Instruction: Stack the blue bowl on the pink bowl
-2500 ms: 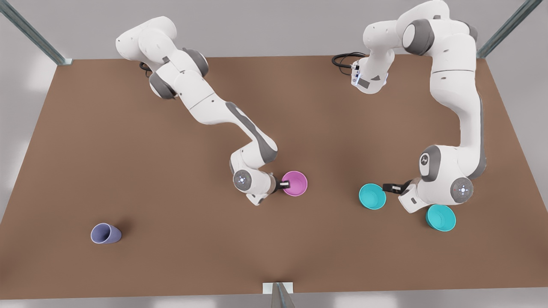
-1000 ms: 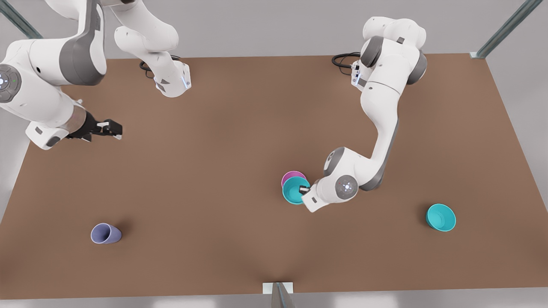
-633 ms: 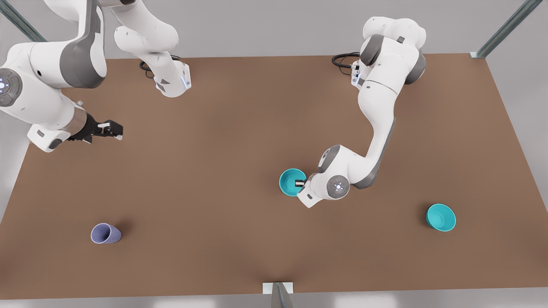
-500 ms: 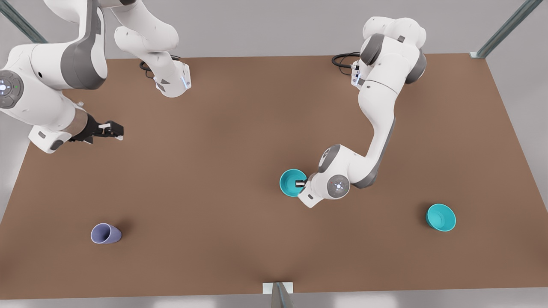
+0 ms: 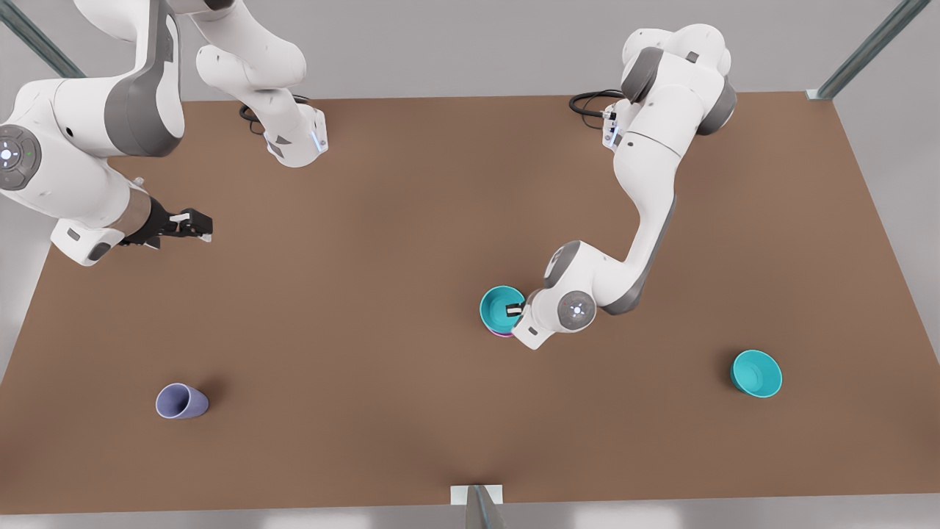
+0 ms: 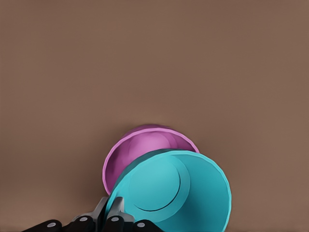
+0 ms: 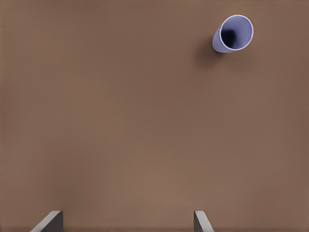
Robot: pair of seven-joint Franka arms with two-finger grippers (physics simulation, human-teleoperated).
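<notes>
Since two and a half seconds earlier, the arm on the front view's right had carried the blue bowl (image 5: 501, 308) away from its twin and across to the pink bowl (image 6: 145, 147), while the other arm had left the pink bowl and pulled back toward the table's (image 5: 367, 330) far edge on the front view's left. At this moment the left gripper (image 5: 516, 310) was clamped on the blue bowl's rim, one finger inside the bowl. The blue bowl sat over the pink bowl near the table's middle; from the front, just a sliver of pink peeked out beneath it. The left wrist view showed the blue bowl tilted and offset, covering part of the pink bowl rather than nested squarely. The right gripper (image 5: 192, 222) waited with fingers spread apart, well away from both bowls. A second teal bowl (image 5: 756, 373) and a lavender cup (image 5: 181, 402) stood untouched. The carry seemed finished; settling the bowl level, letting go and withdrawing appeared to remain.
</notes>
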